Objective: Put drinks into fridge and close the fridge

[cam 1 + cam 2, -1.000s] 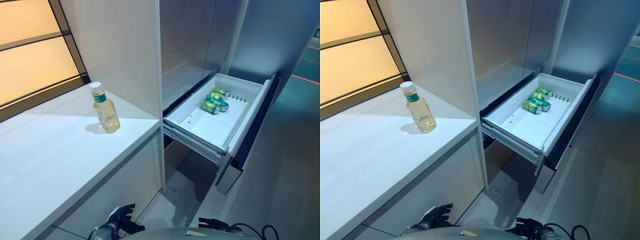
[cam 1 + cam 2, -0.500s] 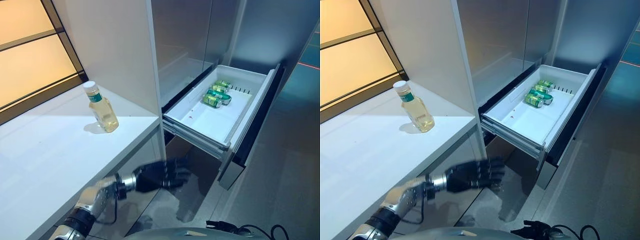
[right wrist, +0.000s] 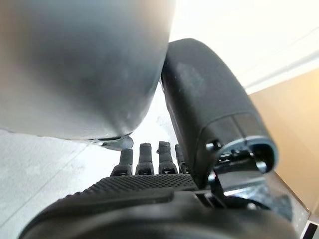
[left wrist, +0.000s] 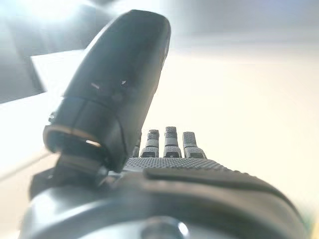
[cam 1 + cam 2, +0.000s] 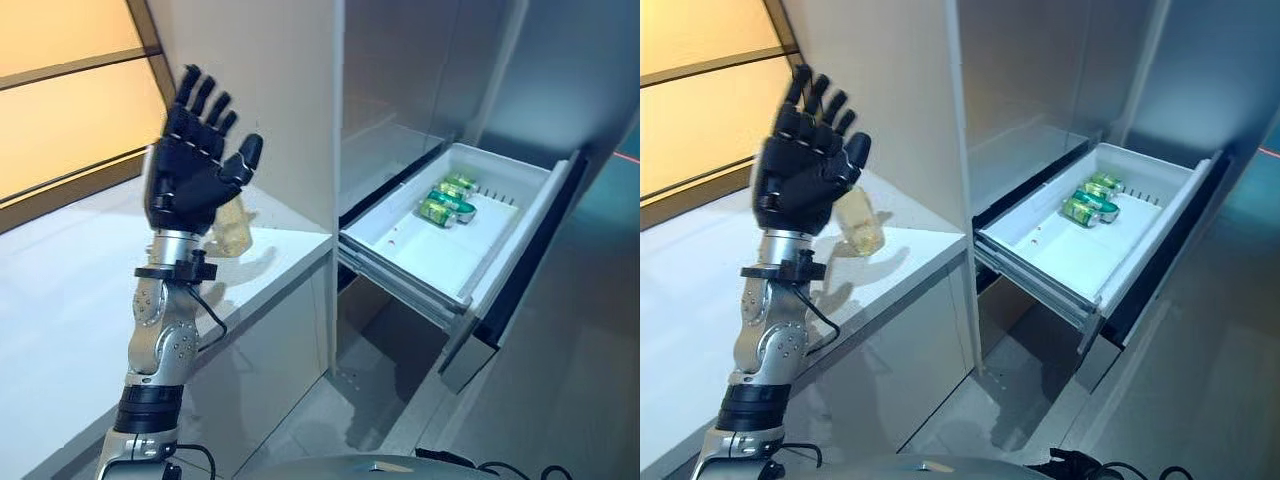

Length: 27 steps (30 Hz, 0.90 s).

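A bottle of pale yellow drink [image 5: 233, 229] stands on the white counter [image 5: 60, 300], mostly hidden behind my left hand [image 5: 190, 165]. The left hand is raised upright above the counter's edge, fingers straight and spread, holding nothing; it also shows in the left wrist view [image 4: 174, 169]. The fridge drawer [image 5: 400, 262] is pulled out to the right, with green cans [image 5: 447, 200] lying at its far end. My right hand [image 3: 139, 189] hangs low with its fingers straight and empty.
A white cabinet wall [image 5: 270, 90] rises between the counter and the fridge. The drawer's dark front panel [image 5: 520, 270] juts out over the grey floor [image 5: 580, 380]. A window [image 5: 60, 110] runs behind the counter.
My left arm has swung up from below the counter's edge to stand upright in front of the bottle. The camera has shifted a little; the drawer and cans lie as before.
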Tool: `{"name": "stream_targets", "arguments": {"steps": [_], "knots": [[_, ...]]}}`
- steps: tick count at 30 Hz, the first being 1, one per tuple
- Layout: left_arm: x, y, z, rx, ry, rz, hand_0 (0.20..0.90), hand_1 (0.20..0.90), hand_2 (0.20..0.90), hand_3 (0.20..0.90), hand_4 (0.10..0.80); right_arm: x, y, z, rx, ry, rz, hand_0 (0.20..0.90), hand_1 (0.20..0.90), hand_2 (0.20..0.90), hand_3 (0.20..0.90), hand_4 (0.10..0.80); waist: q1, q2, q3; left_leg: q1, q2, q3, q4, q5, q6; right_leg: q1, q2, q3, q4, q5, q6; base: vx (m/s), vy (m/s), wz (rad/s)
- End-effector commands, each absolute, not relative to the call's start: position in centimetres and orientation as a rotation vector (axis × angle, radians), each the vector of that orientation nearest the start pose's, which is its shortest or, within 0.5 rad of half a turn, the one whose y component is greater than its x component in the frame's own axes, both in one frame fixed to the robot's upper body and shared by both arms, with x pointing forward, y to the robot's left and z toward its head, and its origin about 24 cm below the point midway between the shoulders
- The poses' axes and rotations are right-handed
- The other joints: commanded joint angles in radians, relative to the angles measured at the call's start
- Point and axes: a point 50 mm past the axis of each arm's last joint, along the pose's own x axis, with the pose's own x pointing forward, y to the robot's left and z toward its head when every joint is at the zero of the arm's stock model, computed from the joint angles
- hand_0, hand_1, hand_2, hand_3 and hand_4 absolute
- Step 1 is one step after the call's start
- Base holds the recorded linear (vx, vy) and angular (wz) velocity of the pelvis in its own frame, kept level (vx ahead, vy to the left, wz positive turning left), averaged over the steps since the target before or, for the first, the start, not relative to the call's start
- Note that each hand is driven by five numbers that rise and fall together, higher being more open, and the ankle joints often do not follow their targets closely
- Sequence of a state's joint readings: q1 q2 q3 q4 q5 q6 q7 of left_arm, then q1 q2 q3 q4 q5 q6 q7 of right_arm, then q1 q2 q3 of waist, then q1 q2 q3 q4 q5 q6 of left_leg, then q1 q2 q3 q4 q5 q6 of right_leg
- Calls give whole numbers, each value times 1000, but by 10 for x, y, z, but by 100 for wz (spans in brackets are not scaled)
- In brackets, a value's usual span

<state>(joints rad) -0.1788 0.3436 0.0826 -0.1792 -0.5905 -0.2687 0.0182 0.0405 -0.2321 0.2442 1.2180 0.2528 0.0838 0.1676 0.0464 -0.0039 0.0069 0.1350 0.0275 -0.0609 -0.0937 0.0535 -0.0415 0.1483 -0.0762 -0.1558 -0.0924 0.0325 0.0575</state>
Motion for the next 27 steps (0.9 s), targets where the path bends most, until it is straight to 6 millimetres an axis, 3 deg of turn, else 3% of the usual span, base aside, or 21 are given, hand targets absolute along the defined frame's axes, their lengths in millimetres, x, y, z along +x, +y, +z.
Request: {"name": "stream_targets", "arguments": {"steps": [1, 13, 27], "knots": [[267, 209, 217, -107, -844, 20, 900, 900, 900, 900, 800, 60, -181, -175, 19, 1377, 135, 900, 900, 900, 900, 800, -5, -14, -11, 12, -49, 99, 6, -76, 61, -6, 15, 22, 5, 6, -11, -4, 4, 5], [287, 228, 182, -63, -652, 138, 900, 900, 900, 900, 800, 62, -190, -174, -27, 1394, 163, 900, 900, 900, 900, 800, -10, -8, -6, 19, -45, 112, 6, -75, 58, 0, 11, 21, 5, 5, -7, 0, 0, 0], [293, 241, 170, -11, -591, 193, 900, 900, 900, 900, 800, 62, -195, -173, -54, 1398, 188, 900, 900, 900, 900, 800, -17, -5, -3, 23, -42, 122, 6, -75, 55, 4, 10, 24, 5, 1, -6, 0, 0, 0]]}}
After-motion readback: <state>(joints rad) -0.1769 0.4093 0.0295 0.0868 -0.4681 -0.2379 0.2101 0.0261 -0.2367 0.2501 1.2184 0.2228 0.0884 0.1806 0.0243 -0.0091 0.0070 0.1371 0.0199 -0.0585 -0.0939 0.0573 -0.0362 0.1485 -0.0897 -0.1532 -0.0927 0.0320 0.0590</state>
